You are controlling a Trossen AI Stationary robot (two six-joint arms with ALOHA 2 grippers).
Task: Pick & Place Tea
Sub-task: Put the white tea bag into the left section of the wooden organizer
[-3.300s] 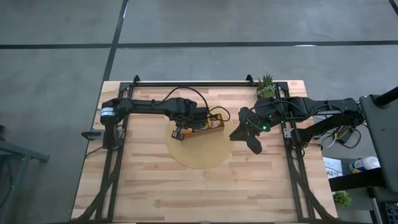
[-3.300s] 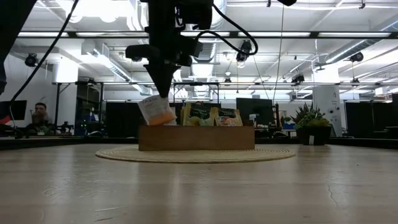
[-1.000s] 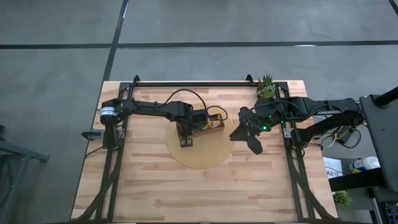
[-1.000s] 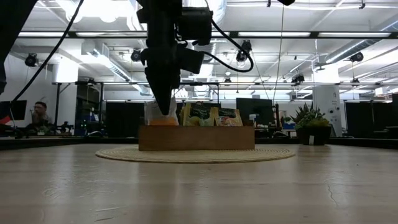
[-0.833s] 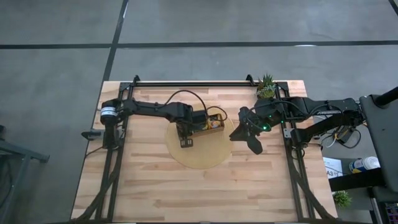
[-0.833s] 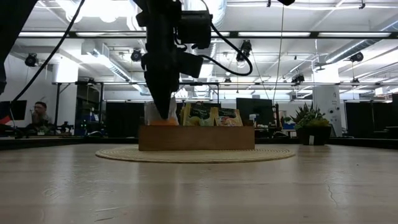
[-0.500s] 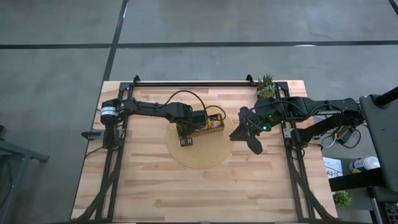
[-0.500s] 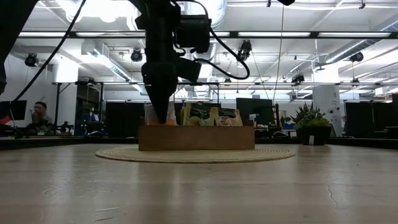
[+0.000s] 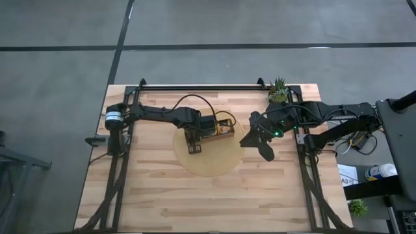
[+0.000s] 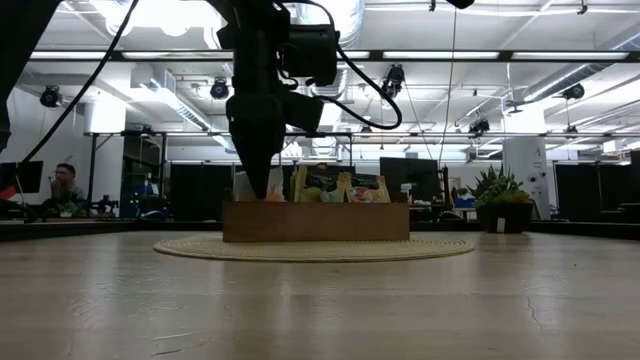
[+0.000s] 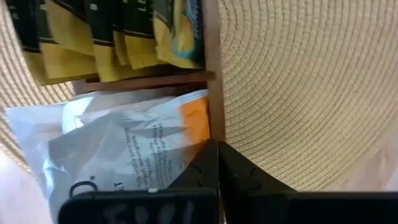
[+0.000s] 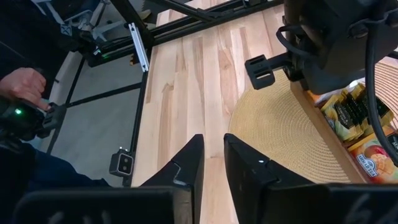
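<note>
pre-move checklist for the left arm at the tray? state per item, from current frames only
1. Left gripper shut: ok, fingers pressed together.
2. White-and-orange sachet inside the tray: ok, it lies in the end compartment, behind the wooden divider from the yellow sachets.
3. Sachet free of the left gripper: cannot tell, the fingertips meet at its orange edge.
4. Tray sitting on the woven mat: ok.
5. Right gripper out of the way: ok, it hangs over bare wood beside the mat, holding nothing.
6. Person's hand clear of the table: ok, it is beyond the table frame.
</note>
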